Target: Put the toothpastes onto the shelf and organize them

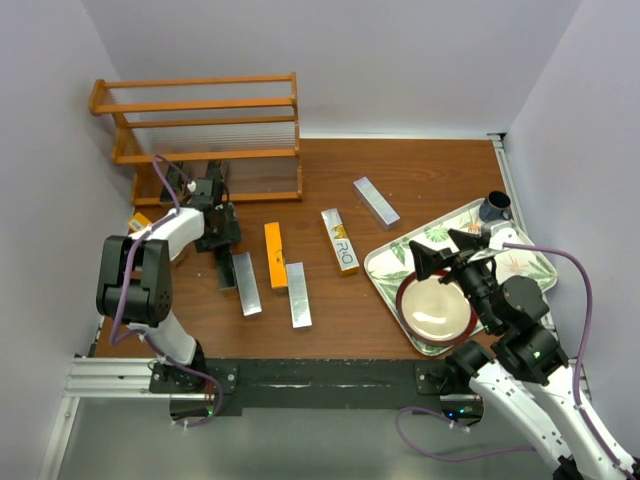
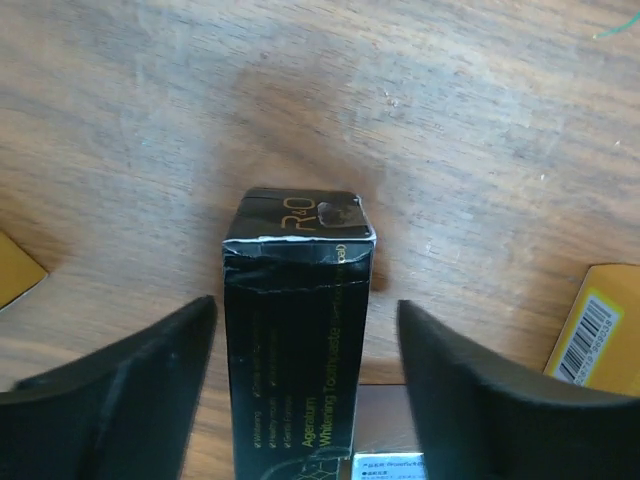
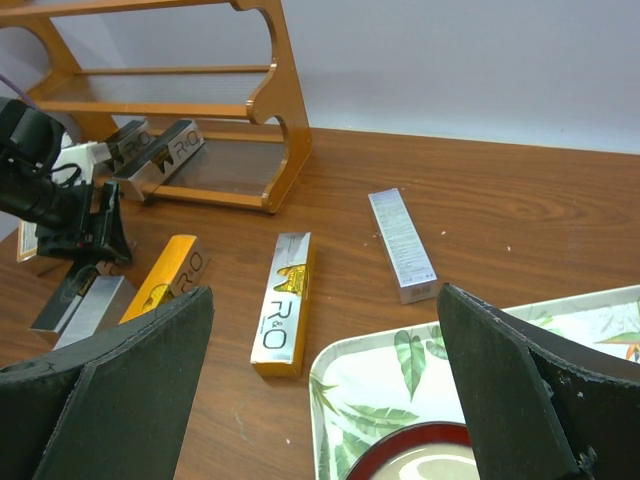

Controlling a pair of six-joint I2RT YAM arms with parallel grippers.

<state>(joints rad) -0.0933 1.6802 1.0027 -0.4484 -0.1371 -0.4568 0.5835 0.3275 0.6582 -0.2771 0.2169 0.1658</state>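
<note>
Shelf (image 1: 200, 130): far left, against the back wall. In the right wrist view two dark, shiny cartons (image 3: 160, 152) rest at its bottom tier.
Yellow carton (image 1: 140, 222): at the table's left edge, left of the left arm.
Left gripper (image 2: 305, 310): just in front of the shelf, pointing down. Its fingers (image 2: 130, 390) are spread, with wood showing on each side of the carton between them.
Black carton (image 2: 295, 370): lies between the left fingers without touching either; its end flap faces the wrist camera.
Near silver cartons (image 1: 246, 283): two lie flat, near and right of the left gripper, roughly parallel.
Orange carton (image 1: 275, 256): flat, between the two near silver cartons and a little farther back.
Gold-and-white carton (image 1: 339, 240): table centre, flat, well apart from both grippers.
Far silver carton (image 1: 375, 201): right of centre, angled, just beyond the tray's far-left corner.
Tray (image 1: 385, 262): leaf-patterned, on the right; holds a red-rimmed bowl (image 1: 437, 308) and a dark cup (image 1: 494, 207).
Right gripper (image 3: 325, 300): over the tray, fingers wide apart, holding nothing; every carton lies to its left.
</note>
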